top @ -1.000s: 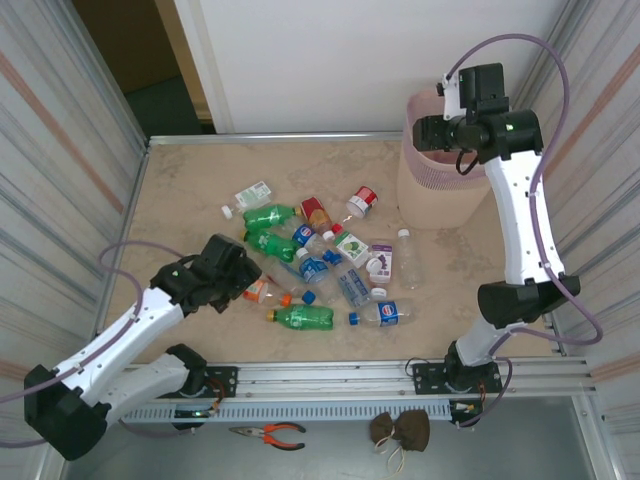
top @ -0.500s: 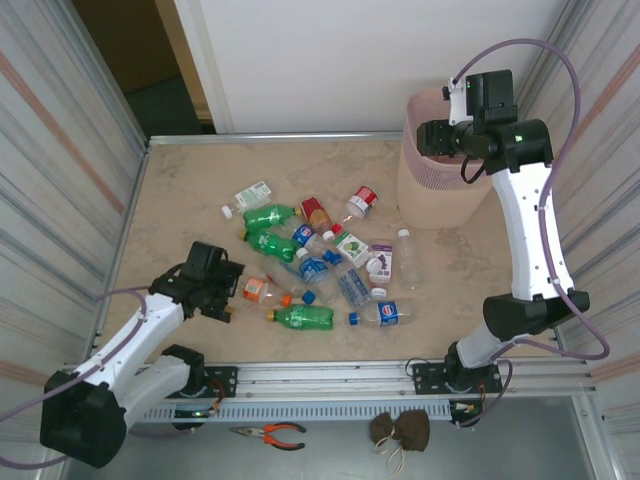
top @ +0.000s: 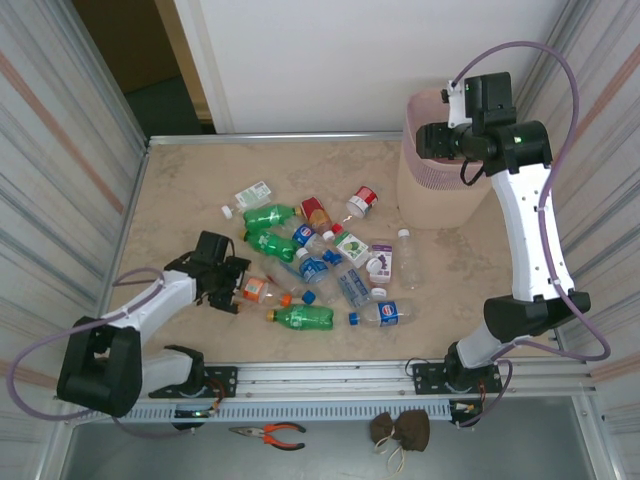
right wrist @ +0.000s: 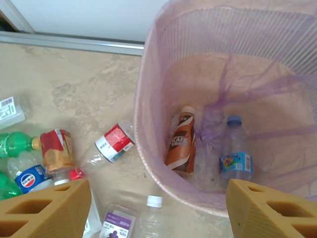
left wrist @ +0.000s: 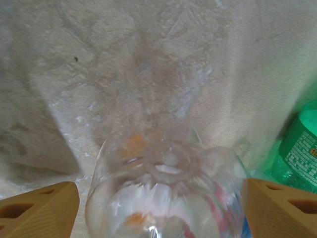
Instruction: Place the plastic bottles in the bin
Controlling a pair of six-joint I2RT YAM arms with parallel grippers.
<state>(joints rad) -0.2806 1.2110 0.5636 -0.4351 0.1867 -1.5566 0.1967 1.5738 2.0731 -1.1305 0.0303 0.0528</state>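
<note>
Lies far left of the bin [top: 430, 190], at the near-left edge of the scattered plastic bottles [top: 320, 265]: a clear orange-capped bottle [top: 258, 291]. Straddles its base now with the left gripper [left wrist: 161, 198], fingers wide, nothing clamped; rode higher a second ago, so likely lining up the next pick. Hovers above the bin with the right gripper [top: 437, 140], spread and empty, hardly shifted. Leaves bare table [top: 180, 190] beyond that bottle, away from the bin; corrugated wall [top: 60, 200] close there.
</note>
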